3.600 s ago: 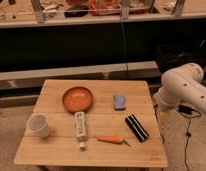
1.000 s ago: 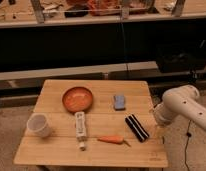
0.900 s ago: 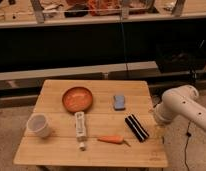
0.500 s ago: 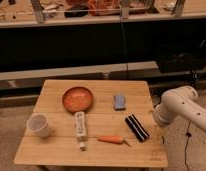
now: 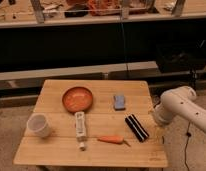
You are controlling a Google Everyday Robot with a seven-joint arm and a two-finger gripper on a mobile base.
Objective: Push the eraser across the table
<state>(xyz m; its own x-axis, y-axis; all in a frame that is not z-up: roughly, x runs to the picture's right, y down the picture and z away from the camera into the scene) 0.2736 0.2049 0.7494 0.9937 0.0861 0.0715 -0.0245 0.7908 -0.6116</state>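
Against the view 3.6 s ago, the white arm (image 5: 181, 105) has dropped lower and come closer to the table's right edge. Since 0.5 s ago it has hardly shifted, and nothing on the table (image 5: 56, 150) has moved.

The gripper (image 5: 157, 117) is at the arm's low rounded end, just off the table's right edge. I cannot tell how far open it is or whether it holds anything.

The eraser (image 5: 136, 128) lies on the right part of the table, angled, near that end of the arm but apart from it. A carrot (image 5: 112, 139) lies just left of the eraser's near end, and a blue-grey pad (image 5: 119, 102) sits beyond its far end. Farther left are 1 orange dish (image 5: 77, 99), 1 white bar (image 5: 80, 129) and 1 white cup (image 5: 38, 125).
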